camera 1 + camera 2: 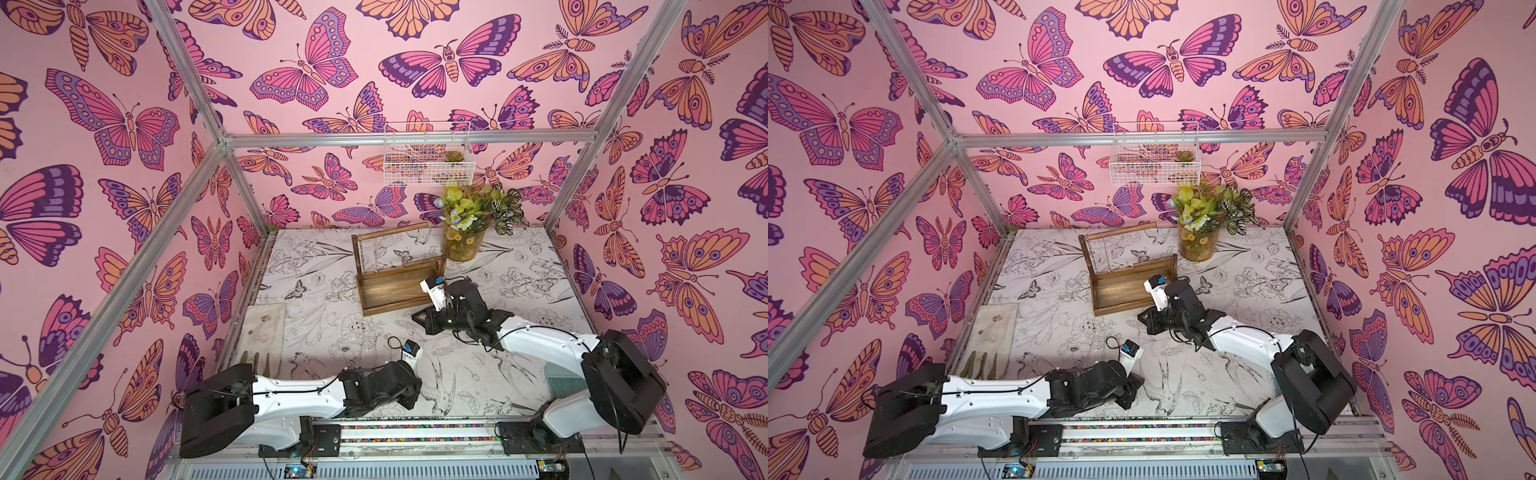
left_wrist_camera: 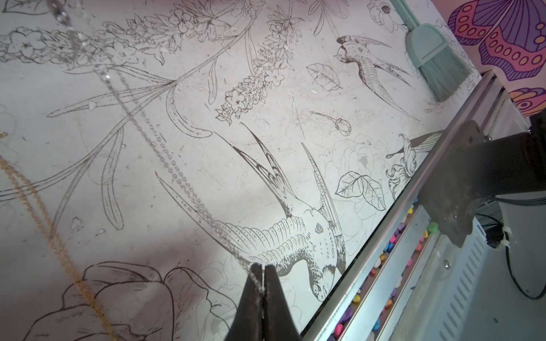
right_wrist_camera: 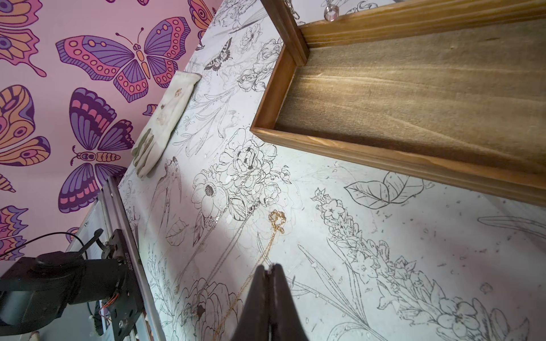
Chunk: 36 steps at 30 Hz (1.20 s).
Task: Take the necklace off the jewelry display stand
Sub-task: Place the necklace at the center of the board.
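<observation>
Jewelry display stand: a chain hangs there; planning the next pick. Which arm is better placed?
Right: the right gripper, pinching a chain, is beside the stand; the left gripper, pinching a silver chain, is farther away. Release first.

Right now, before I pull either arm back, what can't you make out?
- Left wrist view: silver chain in the shut left gripper blurs and runs off the edge; far end unseen.
- Right wrist view: top bar of the jewelry display stand cut off by the edge.
- Both top views: the gold chain on the table is too thin to see.
</observation>
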Each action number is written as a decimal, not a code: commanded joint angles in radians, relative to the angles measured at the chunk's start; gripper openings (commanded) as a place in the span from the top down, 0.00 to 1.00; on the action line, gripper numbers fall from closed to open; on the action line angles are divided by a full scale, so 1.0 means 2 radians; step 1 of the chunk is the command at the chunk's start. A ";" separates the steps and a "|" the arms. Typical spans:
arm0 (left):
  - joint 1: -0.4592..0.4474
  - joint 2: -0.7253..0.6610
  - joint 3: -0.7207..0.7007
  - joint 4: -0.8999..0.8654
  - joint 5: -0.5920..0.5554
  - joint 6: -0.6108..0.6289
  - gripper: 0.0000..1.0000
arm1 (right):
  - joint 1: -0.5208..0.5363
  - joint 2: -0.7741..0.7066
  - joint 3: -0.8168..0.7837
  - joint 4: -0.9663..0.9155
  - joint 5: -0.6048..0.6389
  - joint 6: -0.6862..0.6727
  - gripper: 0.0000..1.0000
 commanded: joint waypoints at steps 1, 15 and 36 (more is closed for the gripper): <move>-0.006 0.024 -0.011 -0.004 -0.013 -0.019 0.96 | 0.006 0.011 -0.005 0.018 -0.007 -0.001 1.00; -0.011 0.037 -0.018 -0.004 -0.020 -0.040 0.95 | 0.016 0.049 -0.011 0.036 -0.003 -0.002 1.00; -0.016 0.051 -0.020 -0.005 -0.013 -0.048 0.95 | 0.017 0.108 0.009 0.051 0.025 -0.013 1.00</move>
